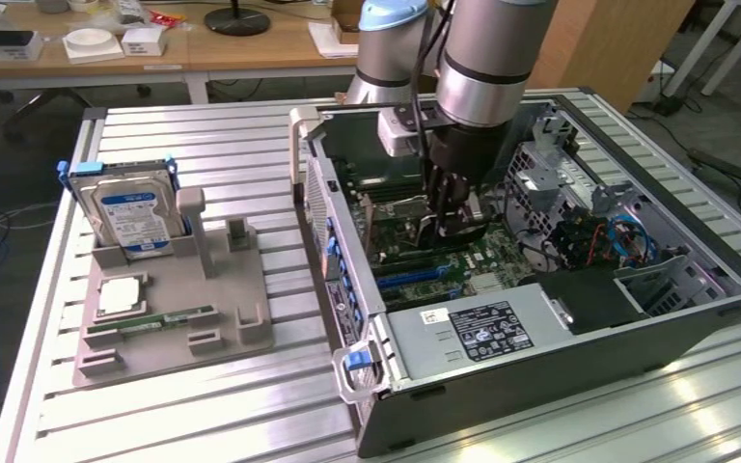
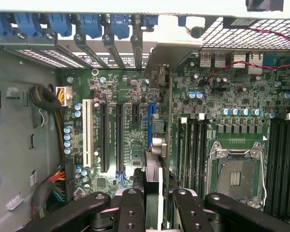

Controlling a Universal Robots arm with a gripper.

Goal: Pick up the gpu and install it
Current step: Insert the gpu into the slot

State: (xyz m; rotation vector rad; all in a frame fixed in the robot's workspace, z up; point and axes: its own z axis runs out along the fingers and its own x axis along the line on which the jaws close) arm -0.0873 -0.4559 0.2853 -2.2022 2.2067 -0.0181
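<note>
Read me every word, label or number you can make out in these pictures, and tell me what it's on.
Hard drive, blue label: print too small to read.
Power supply, black label: text too small to read.
Motherboard, white markings: too small to read.
No text can be quoted.

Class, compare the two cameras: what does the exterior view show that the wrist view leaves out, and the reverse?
Exterior view adds: the hard drive and memory stick on the grey holder, plus the power supply. Wrist view adds: the empty CPU socket and the gpu, edge-on, clamped in the gripper. Both: the motherboard in the open computer case.
</note>
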